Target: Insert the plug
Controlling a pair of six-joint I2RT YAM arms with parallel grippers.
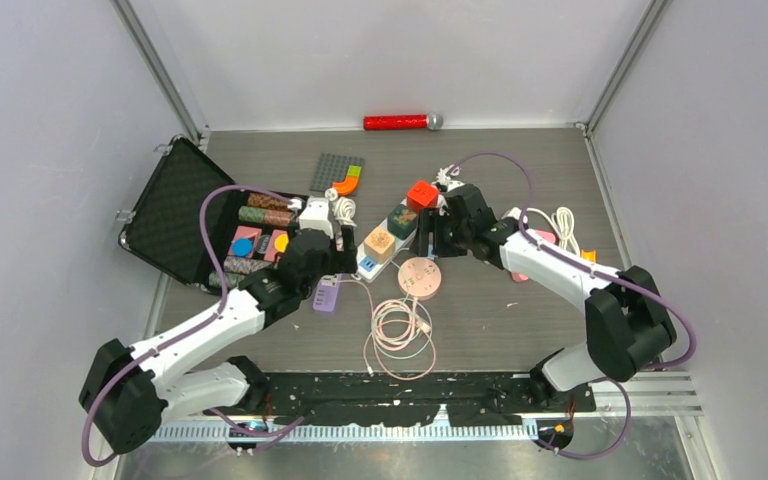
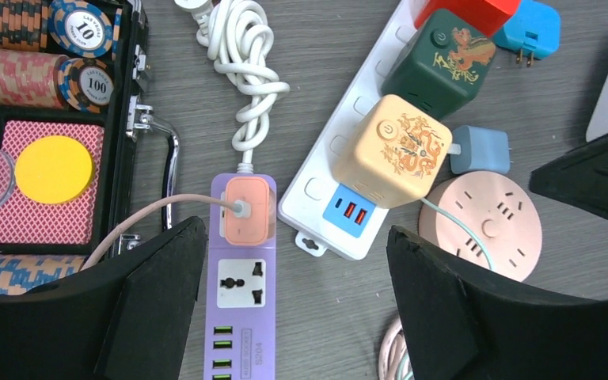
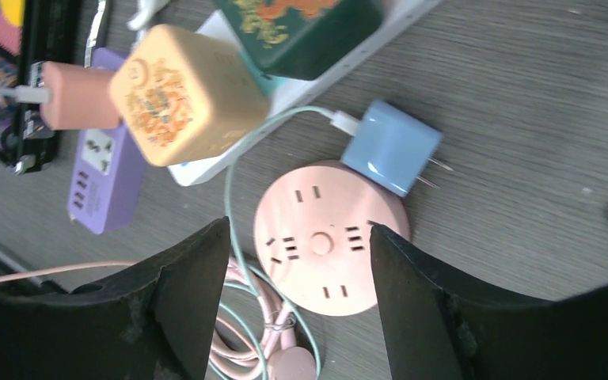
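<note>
Purple plastic power strip (image 2: 241, 317): lay flat. Left gripper (image 2: 294, 261): hung above it, jaws wide, empty. Right gripper (image 3: 298, 237): jaws spread, empty, over round pink socket disc (image 3: 324, 273). Salmon square plug (image 2: 247, 207): sat in strip's end socket; insertion judged done, retreat remaining.

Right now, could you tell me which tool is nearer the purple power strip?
Left. The left tool is directly above the purple power strip; the right tool is above the round pink socket.

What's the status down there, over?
Both open and empty: left gripper, right gripper. The peach plug is seated in the purple power strip. A blue charger lies unplugged beside the round pink socket. Nothing in the way seen.
</note>
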